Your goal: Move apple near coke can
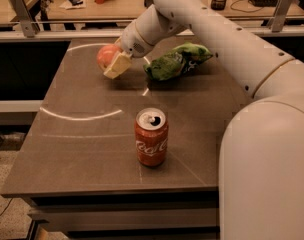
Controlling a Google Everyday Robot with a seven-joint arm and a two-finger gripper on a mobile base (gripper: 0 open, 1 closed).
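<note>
The reddish-pink apple (106, 56) is at the far left part of the brown table (87, 149), held between the fingers of my gripper (111, 64). One pale finger (117, 65) lies across the apple's right front side; the other is hidden behind it. The apple seems to hang just above the tabletop. The red coke can (151, 137) stands upright near the table's front edge, well in front of and to the right of the apple. My white arm reaches in from the right.
A green chip bag (177, 61) lies at the back of the table, just right of the gripper. White curved marks cross the tabletop left of the can. Desks with clutter stand behind the table.
</note>
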